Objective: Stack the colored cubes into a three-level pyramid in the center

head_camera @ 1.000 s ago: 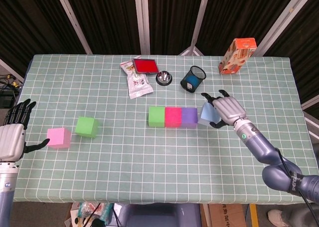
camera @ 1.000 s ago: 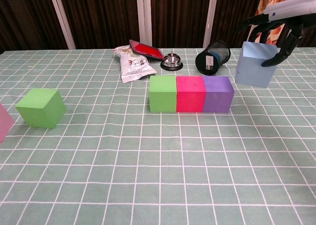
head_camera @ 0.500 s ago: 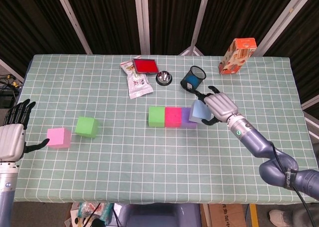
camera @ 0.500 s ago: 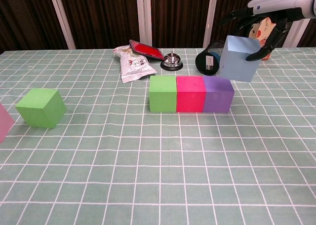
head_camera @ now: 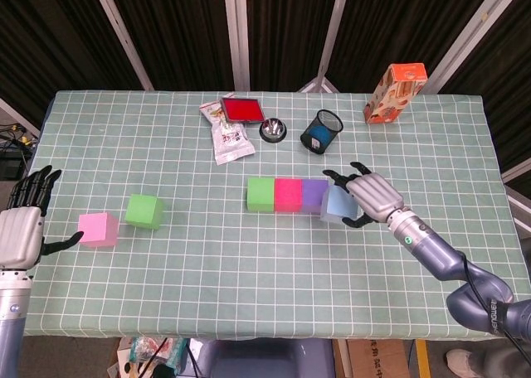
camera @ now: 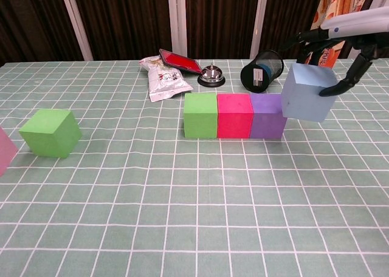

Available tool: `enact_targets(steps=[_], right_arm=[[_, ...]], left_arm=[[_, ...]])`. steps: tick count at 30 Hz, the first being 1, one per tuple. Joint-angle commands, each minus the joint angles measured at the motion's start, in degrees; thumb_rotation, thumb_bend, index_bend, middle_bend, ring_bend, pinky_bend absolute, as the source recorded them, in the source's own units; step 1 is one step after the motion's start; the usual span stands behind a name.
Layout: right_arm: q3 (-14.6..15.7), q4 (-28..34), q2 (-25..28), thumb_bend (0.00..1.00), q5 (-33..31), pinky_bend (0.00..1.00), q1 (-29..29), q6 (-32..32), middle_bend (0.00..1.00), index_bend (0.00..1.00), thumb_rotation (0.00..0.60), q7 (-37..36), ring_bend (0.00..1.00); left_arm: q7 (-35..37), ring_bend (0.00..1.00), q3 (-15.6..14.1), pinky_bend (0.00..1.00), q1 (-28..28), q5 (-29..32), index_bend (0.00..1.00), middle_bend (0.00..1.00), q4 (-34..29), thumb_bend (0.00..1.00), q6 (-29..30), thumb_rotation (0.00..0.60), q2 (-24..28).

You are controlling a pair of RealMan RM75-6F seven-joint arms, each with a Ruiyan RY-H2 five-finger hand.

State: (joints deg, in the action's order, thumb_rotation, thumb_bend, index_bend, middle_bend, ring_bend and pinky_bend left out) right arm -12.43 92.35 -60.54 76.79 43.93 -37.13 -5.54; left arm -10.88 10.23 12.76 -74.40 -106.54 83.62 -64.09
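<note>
A pale blue foam cube (camera: 307,93), tilted and lifted off the table, is gripped by the right hand (head_camera: 372,197) just beside the purple cube (camera: 267,115) ending the green-pink-purple row. The left hand (head_camera: 22,225) is held open near the light pink cube (head_camera: 97,229).

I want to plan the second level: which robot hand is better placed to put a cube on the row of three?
The right robot hand, probably: it holds the light blue cube beside the purple cube. The left robot hand waits open far away, near the pink cube.
</note>
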Motion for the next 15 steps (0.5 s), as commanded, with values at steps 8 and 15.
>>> enact_targets(steps=[8,15], right_arm=[[3.52,-11.57,-0.68,0.31,4.67,0.00,-1.21,-1.92,0.43,0.00,0.600,-4.46,0.31],[6.08,-16.95,-2.92,0.31,7.86,0.00,-0.65,-1.34,0.43,0.00,0.600,-8.04,0.30]], left_arm=[[-0.65,0.00,-0.33,0.01,-0.08,-1.01,0.00,0.00,-0.34,0.05,0.44,0.600,-0.15],[-1.32,0.00,-0.44,0.01,-0.01,-1.22,0.00,0.00,0.18,0.05,0.58,0.600,-0.74]])
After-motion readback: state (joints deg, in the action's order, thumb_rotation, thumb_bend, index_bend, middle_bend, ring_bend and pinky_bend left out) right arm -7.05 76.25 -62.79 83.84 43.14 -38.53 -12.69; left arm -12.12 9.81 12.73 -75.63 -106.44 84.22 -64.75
